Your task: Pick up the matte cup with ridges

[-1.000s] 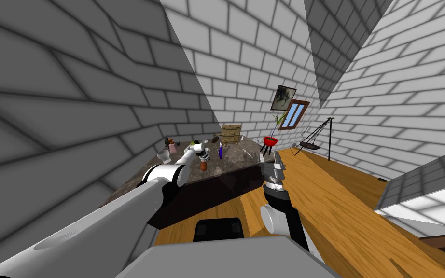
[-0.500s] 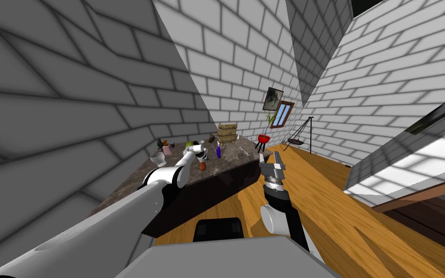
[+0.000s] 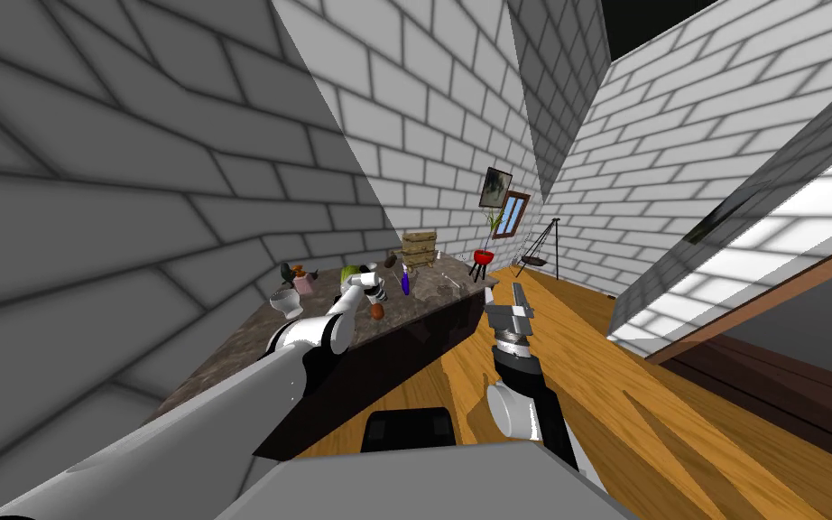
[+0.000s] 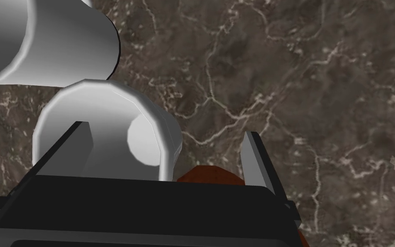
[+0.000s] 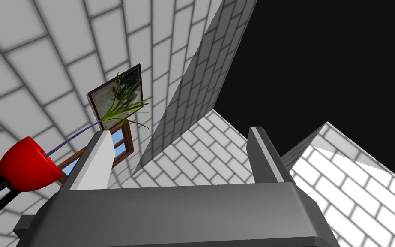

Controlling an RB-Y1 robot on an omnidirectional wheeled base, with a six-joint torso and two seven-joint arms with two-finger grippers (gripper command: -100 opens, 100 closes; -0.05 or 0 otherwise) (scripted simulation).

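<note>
A small reddish-brown cup (image 3: 376, 310) stands on the dark marbled table (image 3: 252, 338), close to its front edge. My left arm reaches across the table and its gripper (image 3: 374, 294) hangs just above the cup. In the left wrist view the cup's rim (image 4: 209, 173) peeks out over the gripper body, between the spread fingers of the left gripper (image 4: 164, 137). They stand open and apart from it. My right gripper (image 3: 506, 294) is raised over the floor beside the table's edge, open (image 5: 179, 133) and holding nothing.
A white cup (image 3: 284, 301), a pink thing (image 3: 304, 284), a green thing (image 3: 349, 273), a purple bottle (image 3: 404, 284) and a wooden crate (image 3: 420, 248) share the table. A red pot on black legs (image 3: 483, 259) stands on its far right end. The wooden floor (image 3: 640, 406) lies to the right.
The whole head view has shifted and rolled, so my head or base has turned. Both arms keep their places over the table and floor, and the cup has not moved.
</note>
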